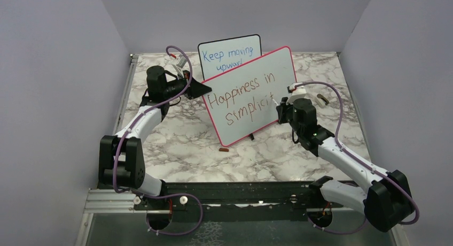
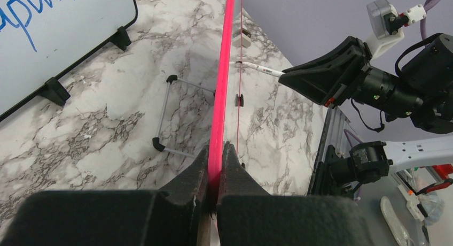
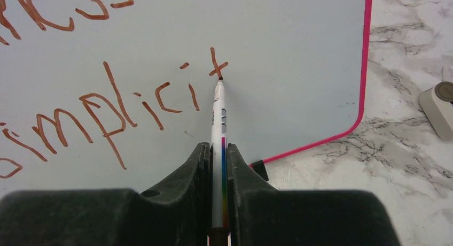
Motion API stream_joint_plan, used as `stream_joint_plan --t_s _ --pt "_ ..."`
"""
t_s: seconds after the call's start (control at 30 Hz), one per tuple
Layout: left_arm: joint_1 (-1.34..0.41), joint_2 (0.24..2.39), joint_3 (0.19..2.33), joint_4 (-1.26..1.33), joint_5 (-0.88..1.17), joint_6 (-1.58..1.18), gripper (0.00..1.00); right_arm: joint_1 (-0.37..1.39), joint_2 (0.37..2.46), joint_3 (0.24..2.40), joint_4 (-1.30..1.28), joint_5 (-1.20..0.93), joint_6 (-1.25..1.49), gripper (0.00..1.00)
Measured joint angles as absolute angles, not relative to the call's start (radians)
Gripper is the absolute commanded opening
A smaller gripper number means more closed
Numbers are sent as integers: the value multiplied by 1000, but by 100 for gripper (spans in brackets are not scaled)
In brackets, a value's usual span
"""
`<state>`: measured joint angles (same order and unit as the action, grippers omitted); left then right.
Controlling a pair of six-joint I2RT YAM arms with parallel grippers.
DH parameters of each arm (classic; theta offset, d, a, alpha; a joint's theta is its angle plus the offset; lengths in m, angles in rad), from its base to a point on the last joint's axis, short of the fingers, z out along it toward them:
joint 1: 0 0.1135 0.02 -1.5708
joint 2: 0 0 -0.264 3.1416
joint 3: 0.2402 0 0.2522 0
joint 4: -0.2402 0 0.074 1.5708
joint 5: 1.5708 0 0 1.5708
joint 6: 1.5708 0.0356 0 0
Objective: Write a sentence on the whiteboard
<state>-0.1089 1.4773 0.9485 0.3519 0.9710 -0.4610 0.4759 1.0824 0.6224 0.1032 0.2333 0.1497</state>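
Both arms are at the large white rectangular whiteboard with the pink-red frame, one holding it and the other holding a pen to it.
The whiteboard stands tilted at the middle of the marble-patterned surface, just in front of a smaller black-framed board with blue writing. The left arm's jaws are closed on the frame at the board's left edge, the pink rim pinched between them. The right arm's jaws grip a slim white marker with a rainbow stripe. Its dark tip touches the board at the foot of the last letter. The brownish-red handwritten sentence reads "Happiness in" on the upper line and "simplicit" below.
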Motion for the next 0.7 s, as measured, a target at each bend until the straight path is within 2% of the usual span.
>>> stream_joint_plan --t_s 0.7 --pt "-109 1477 949 352 971 -460 0 476 1075 612 76 263 157 1"
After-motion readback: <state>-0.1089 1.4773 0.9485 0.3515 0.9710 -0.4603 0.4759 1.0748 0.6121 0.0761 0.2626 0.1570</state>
